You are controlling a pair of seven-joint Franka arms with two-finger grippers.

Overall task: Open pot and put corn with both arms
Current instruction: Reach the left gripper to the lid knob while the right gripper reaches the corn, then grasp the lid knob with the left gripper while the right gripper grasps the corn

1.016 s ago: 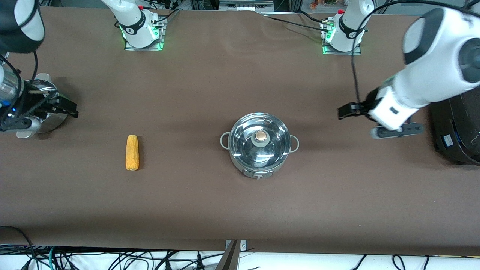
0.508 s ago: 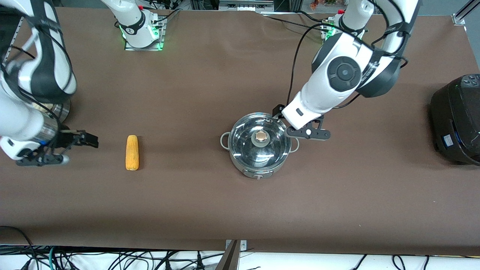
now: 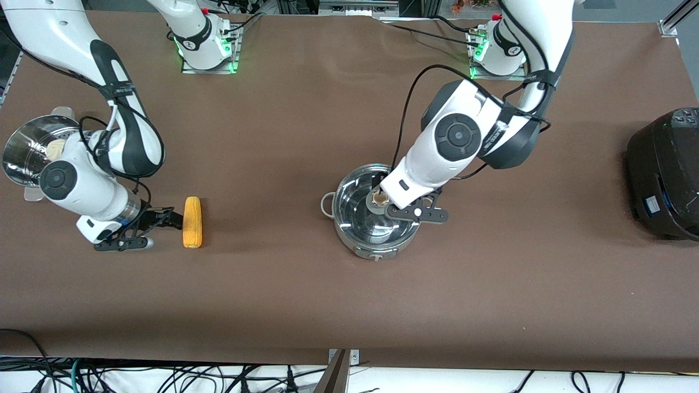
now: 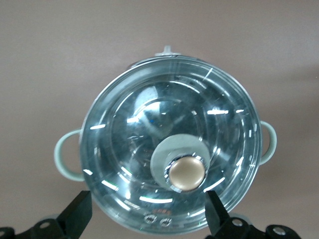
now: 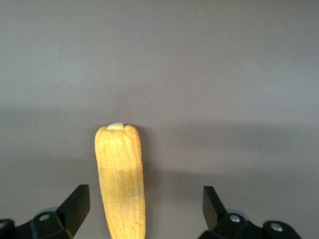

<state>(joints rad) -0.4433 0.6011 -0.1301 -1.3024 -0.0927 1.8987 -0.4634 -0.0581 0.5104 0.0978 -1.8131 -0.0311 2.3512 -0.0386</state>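
The pot [image 3: 377, 226] stands mid-table with its glass lid [image 3: 355, 210] on and the tan knob [image 3: 377, 196] on top. My left gripper [image 3: 380, 188] hangs open over the lid, touching nothing. In the left wrist view the knob [image 4: 186, 173] lies off-centre between the fingers [image 4: 77, 213], closer to one of them, with the left gripper [image 4: 147, 219] above the lid [image 4: 149, 129]. The corn [image 3: 191, 222] lies on the table. My right gripper [image 3: 170, 218] is open just beside it. In the right wrist view the corn [image 5: 121, 179] lies between the fingers of my right gripper [image 5: 143, 209], untouched.
A perforated steel steamer bowl [image 3: 24, 147] with a white bun [image 3: 54, 147] stands at the right arm's end of the table. A large black cooker [image 3: 663, 174] stands at the left arm's end. The brown table [image 3: 284, 284] is bare nearer the front camera.
My left gripper has swung from near the black cooker to over the pot's lid. My right gripper has moved from the steamer bowl to beside the corn. Pot and corn have not moved.
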